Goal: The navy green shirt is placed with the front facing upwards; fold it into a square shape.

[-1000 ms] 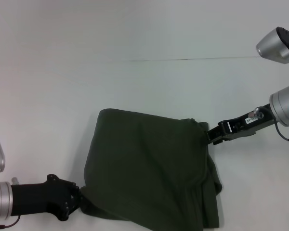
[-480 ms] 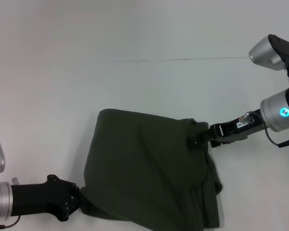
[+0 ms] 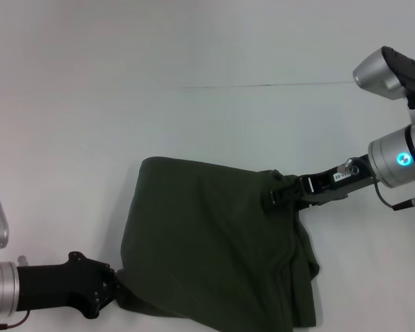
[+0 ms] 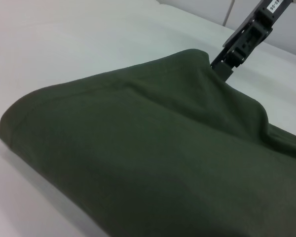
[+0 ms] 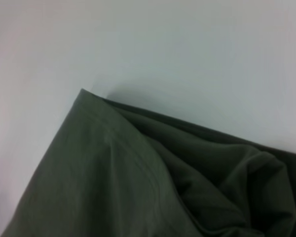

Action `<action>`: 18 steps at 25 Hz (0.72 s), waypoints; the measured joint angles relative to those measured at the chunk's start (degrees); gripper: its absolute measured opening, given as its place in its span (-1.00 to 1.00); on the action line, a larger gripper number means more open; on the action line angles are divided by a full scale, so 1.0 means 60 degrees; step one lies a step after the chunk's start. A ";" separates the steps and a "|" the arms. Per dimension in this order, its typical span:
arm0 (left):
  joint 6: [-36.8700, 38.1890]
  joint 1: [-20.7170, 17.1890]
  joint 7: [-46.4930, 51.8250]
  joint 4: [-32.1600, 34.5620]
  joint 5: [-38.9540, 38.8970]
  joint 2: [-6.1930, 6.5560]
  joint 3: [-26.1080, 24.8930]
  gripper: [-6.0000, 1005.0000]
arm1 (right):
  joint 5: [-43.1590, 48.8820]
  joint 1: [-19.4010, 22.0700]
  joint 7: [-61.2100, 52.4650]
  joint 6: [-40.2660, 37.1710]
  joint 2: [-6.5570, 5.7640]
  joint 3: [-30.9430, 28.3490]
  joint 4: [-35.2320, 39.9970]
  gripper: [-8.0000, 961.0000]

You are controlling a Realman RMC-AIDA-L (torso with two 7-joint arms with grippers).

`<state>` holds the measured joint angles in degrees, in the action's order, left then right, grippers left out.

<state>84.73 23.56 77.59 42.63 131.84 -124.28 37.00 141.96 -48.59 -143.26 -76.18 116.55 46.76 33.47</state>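
The right pincer is open at the navy green shirt's right edge, arm reaching in from the frame's right; the left pincer is pinching its lower-left corner.

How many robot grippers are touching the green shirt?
2. The right gripper is at the navy green shirt's far right corner; the left gripper is at its near left corner. Cloth hides the fingertips.

Soft, even, bright light falls on the white surface, with no glare. The shirt casts only a faint shadow along its left edge. Both wrist views look slightly soft up close.
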 joint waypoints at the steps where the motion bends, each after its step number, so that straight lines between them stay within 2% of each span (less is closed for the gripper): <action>1: 0.0000 0.0000 0.0002 -0.0001 0.0005 0.0000 0.0000 -0.93 | -0.0063 0.0016 0.0000 -0.0029 -0.0021 0.0000 0.0000 0.91; 8: 0.0000 0.0000 0.0003 -0.0017 0.0014 0.0000 0.0011 -0.93 | -0.0165 0.0052 -0.0001 -0.0096 -0.0055 0.0000 0.0010 0.91; 18: 0.0000 0.0014 0.0003 -0.0029 0.0015 0.0000 0.0070 -0.93 | -0.0167 -0.0025 0.0045 -0.0036 0.0054 0.0000 0.0001 0.91</action>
<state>84.73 23.64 77.61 42.45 131.93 -124.28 37.42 140.96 -48.74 -142.99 -76.40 116.87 46.76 33.47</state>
